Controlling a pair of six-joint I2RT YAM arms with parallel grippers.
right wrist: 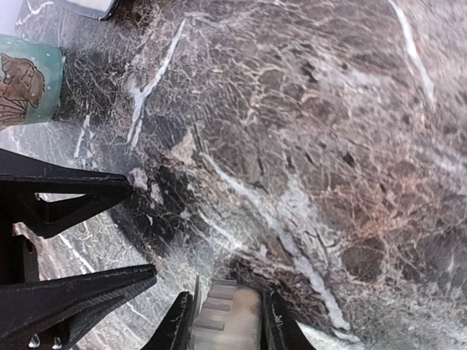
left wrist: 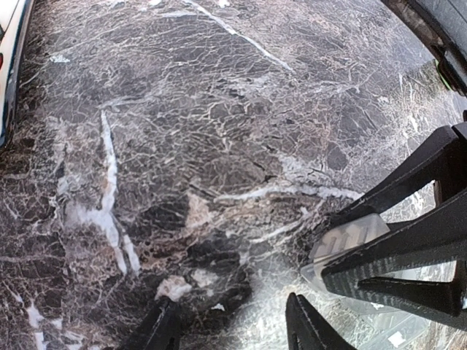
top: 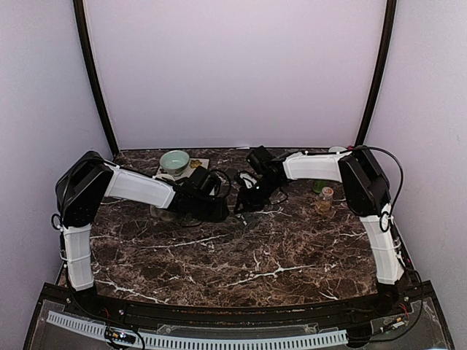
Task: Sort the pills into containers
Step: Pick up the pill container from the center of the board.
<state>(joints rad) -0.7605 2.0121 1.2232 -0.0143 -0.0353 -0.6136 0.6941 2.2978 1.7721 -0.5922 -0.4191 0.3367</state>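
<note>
Right gripper (right wrist: 232, 297), closest to its own wrist lens, is clamped on a pale ridged end piece, judged to be the container (right wrist: 230, 324). Both fingers press its sides with no gap. The hold takes one end only, and the rest of the piece runs out of view. It sits forward and right of the bowl (top: 175, 160), toward the arm bases, over the marble table (top: 241, 262). Whether the container touches the table cannot be determined.

Left gripper (left wrist: 232, 302) is just beside it, also forward and right of the bowl. Its fingers are spread with bare marble between them, and it holds nothing.

No pills are identifiable in any view. A small jar (top: 326, 194) with tan contents stands well right of the bowl, too small to confirm.

Hazards, as assessed:
1. Collision: the two sets of fingers are nearly tip to tip, so a small misjudged advance would bring them together.
2. Slip or pivot: with an end-only hold, an off-centre closure or push by the left fingers could lever the container loose.
3. Spill: tilting the container would shed any contents onto veined marble, where tan pieces are hard to spot.
4. Bowl strike: the left forearm passes just beside the bowl, so a sideways sweep could knock it.
</note>
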